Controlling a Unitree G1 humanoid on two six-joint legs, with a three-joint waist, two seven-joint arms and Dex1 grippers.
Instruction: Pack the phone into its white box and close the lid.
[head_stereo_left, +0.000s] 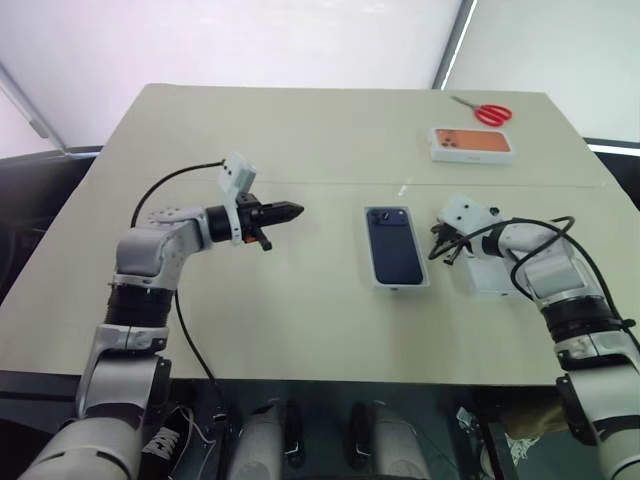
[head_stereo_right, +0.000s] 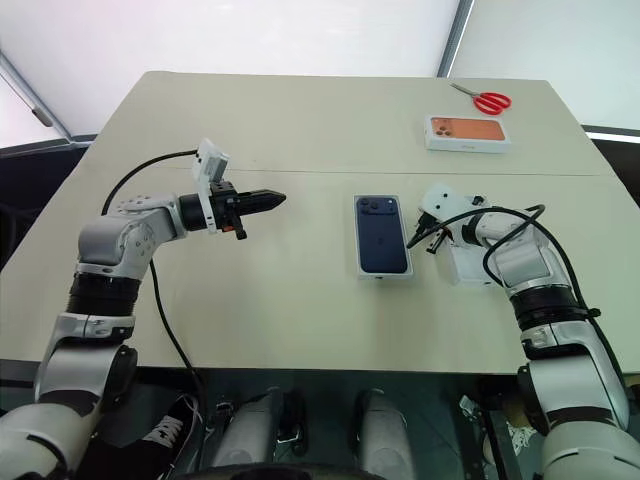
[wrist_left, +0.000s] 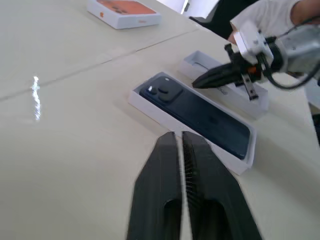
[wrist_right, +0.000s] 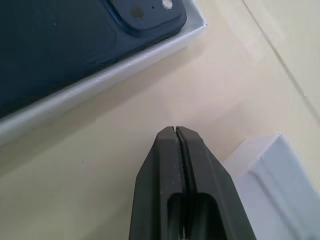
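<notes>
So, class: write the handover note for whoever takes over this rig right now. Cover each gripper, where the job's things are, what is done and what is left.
Left gripper: fingers shut, empty, raised above the table to the left of the box.
Right gripper: fingers shut, empty, between the box and the lid.
Phone: lying camera side up in the white box at mid table.
Lid: on the table to the right of the box, under the right arm.
Done: phone packed.
Left: pick up the lid and close the box.
</notes>
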